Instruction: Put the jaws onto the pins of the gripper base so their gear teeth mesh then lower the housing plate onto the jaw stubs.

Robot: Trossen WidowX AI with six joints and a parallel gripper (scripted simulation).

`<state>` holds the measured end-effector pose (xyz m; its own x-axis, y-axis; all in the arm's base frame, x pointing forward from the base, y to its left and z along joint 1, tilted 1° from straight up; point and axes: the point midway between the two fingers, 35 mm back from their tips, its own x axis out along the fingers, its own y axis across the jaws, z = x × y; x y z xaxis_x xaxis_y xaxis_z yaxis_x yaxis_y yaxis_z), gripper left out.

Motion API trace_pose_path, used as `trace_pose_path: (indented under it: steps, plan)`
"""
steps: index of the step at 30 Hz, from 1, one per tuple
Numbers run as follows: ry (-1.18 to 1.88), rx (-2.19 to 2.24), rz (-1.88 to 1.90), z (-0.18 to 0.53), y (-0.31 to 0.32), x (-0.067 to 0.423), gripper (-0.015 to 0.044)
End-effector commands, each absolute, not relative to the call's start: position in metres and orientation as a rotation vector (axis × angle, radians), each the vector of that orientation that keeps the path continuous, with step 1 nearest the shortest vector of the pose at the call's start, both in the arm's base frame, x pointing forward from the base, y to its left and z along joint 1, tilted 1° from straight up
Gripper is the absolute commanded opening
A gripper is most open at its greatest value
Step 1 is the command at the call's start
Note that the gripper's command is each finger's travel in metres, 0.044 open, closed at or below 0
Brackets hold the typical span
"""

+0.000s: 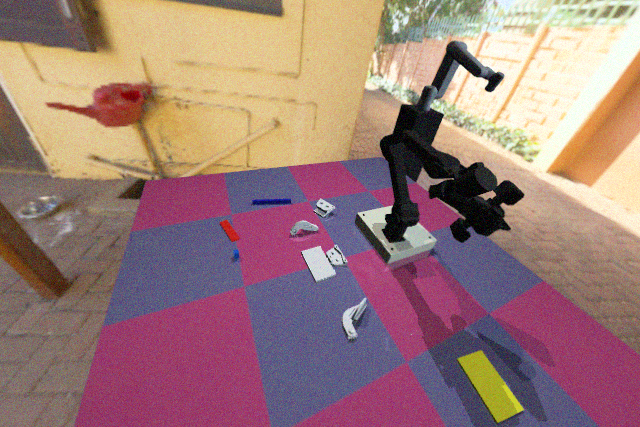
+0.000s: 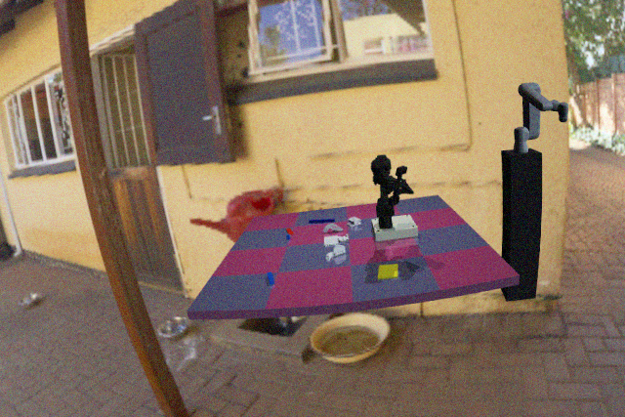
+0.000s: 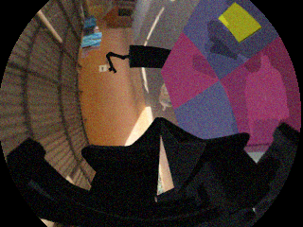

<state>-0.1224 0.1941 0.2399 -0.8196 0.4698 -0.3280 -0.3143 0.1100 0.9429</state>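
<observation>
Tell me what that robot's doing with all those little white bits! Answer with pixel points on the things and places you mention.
Right now the black robot arm [image 1: 398, 169] [image 2: 385, 208] isn't holding anything. Its shut black gripper [image 3: 159, 120] is up in the air, away from the parts. Two curved white pieces [image 1: 303, 227] [image 1: 353, 319] lie apart on the pink and blue checkered table [image 1: 191, 370] [image 2: 312, 291], and a flat white rectangular plate [image 1: 318, 263] lies there too. Nothing looks put together yet.

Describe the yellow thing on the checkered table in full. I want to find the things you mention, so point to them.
The yellow block [image 1: 488, 386] [image 2: 388, 271] [image 3: 240, 22] is a plain, flat, oblong slab with straight edges and an even, matt-looking surface; no separate parts show. It lies flat on a blue-grey square of the checkered table [image 1: 310, 386] [image 2: 312, 291] [image 3: 191, 71], partly in the arm's shadow. Only the table touches it. Its material is unclear.
</observation>
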Motion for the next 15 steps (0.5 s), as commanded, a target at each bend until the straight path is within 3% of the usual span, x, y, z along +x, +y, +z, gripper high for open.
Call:
trace_pose_path:
  steps: [1, 15]
  plan:
    - [1.748, 0.178, 1.691, 0.235, 0.214, -0.102, 0.0000]
    - [1.493, 0.274, 1.347, 0.221, 0.266, 0.006, 0.0000]
